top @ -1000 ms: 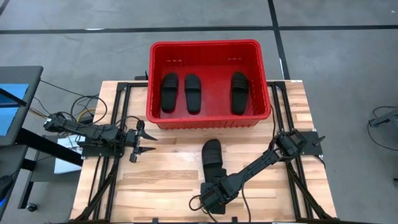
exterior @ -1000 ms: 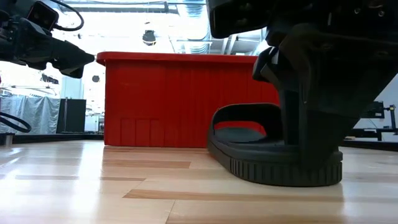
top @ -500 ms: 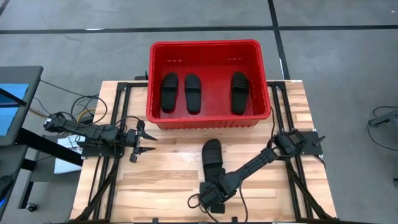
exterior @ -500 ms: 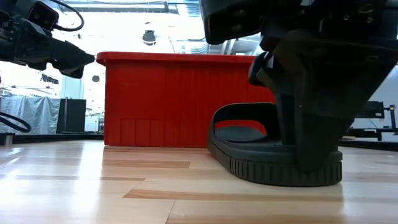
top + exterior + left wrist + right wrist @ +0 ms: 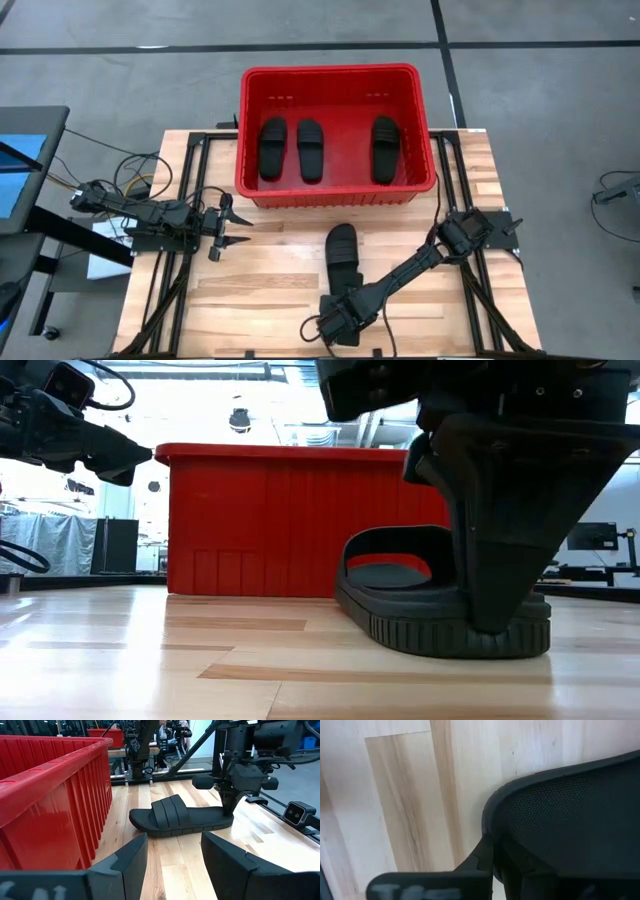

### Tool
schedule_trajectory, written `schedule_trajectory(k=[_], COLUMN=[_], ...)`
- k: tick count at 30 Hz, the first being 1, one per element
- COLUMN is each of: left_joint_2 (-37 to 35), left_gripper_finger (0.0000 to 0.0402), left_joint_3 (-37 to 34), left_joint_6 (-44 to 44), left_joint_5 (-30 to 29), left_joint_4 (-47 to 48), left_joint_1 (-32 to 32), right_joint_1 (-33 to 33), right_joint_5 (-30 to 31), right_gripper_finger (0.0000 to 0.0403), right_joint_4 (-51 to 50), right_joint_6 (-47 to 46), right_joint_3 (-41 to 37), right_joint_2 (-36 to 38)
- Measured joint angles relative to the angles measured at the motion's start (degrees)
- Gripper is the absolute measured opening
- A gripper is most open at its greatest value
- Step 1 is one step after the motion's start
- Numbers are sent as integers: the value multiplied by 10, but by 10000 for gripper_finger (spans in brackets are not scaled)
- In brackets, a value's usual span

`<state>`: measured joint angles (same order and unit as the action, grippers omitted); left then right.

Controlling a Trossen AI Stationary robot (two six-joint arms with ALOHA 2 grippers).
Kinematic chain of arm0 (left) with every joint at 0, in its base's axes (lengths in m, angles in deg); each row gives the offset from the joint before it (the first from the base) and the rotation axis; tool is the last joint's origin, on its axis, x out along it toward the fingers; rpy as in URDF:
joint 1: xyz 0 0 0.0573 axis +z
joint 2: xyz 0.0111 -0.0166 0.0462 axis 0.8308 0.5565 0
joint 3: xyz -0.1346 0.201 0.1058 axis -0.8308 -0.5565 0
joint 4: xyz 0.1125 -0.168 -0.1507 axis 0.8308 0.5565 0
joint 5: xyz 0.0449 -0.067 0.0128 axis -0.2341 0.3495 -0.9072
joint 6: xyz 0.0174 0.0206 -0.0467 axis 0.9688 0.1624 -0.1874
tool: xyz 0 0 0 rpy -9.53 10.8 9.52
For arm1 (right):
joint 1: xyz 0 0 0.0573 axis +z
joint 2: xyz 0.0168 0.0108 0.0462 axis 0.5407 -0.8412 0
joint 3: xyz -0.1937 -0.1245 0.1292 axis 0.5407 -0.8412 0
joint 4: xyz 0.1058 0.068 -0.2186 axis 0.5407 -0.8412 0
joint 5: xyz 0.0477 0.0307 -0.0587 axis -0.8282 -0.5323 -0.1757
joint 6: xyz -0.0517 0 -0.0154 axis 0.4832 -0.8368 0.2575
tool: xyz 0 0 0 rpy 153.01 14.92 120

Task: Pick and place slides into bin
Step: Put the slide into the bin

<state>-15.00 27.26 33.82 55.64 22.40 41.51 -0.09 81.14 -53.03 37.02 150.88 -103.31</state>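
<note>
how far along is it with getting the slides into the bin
Three slides already lie in the red bin. The right gripper is shut on the heel of the fourth slide, which rests on the table. The left gripper waits open. Lifting it in remains.

You have 4 black slides in all: 3 lie inside the 1 red bin [image 5: 338,74], at [image 5: 272,147], [image 5: 310,150] and [image 5: 385,149], and 1 slide [image 5: 341,250] lies on the bench [image 5: 270,290]. You have 2 arms.
</note>
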Motion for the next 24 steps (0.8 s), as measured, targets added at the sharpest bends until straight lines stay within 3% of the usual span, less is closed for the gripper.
schedule_trajectory(k=[24], left_joint_2=[0], left_gripper_finger=[178], left_joint_3=[0], left_joint_6=[0], left_joint_5=[0], left_joint_4=[0], left_joint_1=[0], right_joint_1=[75], right_joint_5=[97], right_gripper_finger=[0], right_joint_4=[-256], right_joint_6=[-26], right_joint_3=[287], right_joint_2=[0])
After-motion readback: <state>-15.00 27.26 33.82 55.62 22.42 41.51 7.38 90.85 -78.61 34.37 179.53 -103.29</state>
